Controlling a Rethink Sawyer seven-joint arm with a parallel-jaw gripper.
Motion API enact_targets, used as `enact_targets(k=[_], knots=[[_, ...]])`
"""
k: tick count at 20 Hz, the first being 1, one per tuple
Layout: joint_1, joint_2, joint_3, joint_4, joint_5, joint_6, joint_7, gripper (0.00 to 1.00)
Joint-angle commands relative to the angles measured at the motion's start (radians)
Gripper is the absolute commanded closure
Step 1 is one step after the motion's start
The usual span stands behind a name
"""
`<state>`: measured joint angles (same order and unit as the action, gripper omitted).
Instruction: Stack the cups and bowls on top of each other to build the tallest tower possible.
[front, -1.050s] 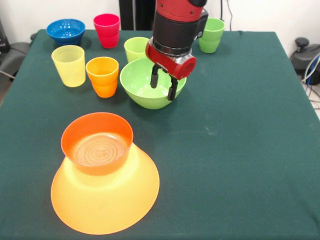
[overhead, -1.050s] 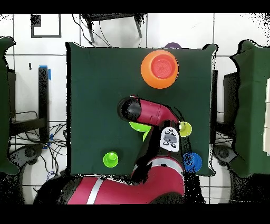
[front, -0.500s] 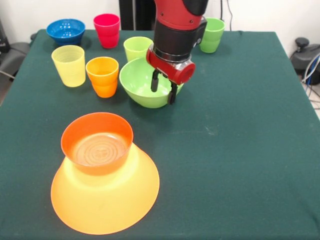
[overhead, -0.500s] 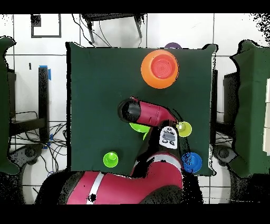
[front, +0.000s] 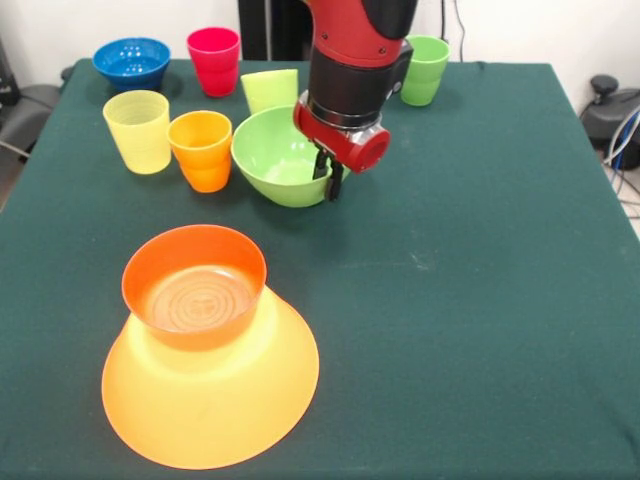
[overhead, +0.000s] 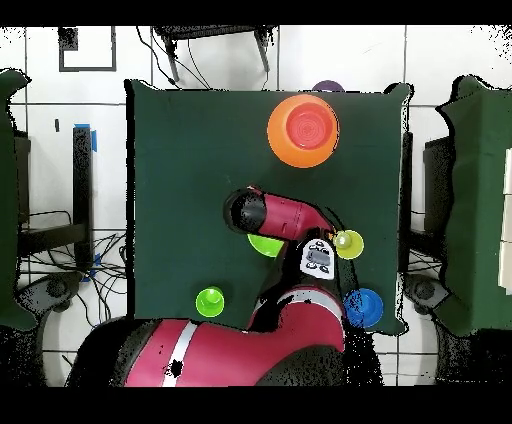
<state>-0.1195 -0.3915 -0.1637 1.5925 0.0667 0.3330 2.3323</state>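
My gripper (front: 328, 180) is shut on the right rim of the medium lime green bowl (front: 280, 155), which tilts slightly and touches the orange cup (front: 203, 150). A lime green cup (front: 270, 90) leans behind the bowl. The tower is a very large orange bowl (front: 210, 400) lying upside down with a small orange-red bowl (front: 195, 285) upright on it, near the front left. In the overhead view the tower (overhead: 303, 130) shows near the top, and the arm covers most of the green bowl (overhead: 265, 244) and the gripper itself.
A yellow cup (front: 138, 130), a red cup (front: 214, 60) and a blue bowl (front: 132, 62) stand at the far left. A darker green cup sits at the far right. A purple bowl (overhead: 325, 88) peeks past the table edge in the overhead view.
The gripper came down and shut on the green bowl's rim. The bowl slid left against the orange cup, and the lime green cup behind it tipped.
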Motion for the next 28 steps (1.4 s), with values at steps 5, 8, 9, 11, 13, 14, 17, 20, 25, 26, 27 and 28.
enact_targets(k=[5,8,9,11,13,14,17,20,25,26,27,28], knots=[[-0.007,0.043,0.108,-0.03,0.015,0.01,0.068,1.0],[-0.001,0.023,0.09,-0.024,0.022,0.036,0.079,1.0],[-0.002,0.013,0.088,-0.021,0.022,0.047,0.077,1.0],[-0.002,-0.002,0.087,-0.019,0.023,0.066,0.074,1.0],[-0.005,-0.025,0.089,-0.014,0.025,0.094,0.069,1.0],[-0.004,-0.044,0.085,-0.012,0.025,0.121,0.063,1.0],[-0.002,-0.086,0.074,-0.017,0.022,0.19,0.052,1.0],[0.0,-0.113,0.068,-0.027,0.02,0.247,0.046,1.0],[-0.004,-0.143,0.066,-0.05,0.012,0.321,0.035,1.0],[-0.006,-0.147,0.066,-0.054,0.011,0.332,0.033,1.0],[-0.007,-0.146,0.066,-0.065,0.01,0.344,0.033,1.0],[-0.009,-0.149,0.066,-0.071,0.009,0.357,0.031,1.0]])
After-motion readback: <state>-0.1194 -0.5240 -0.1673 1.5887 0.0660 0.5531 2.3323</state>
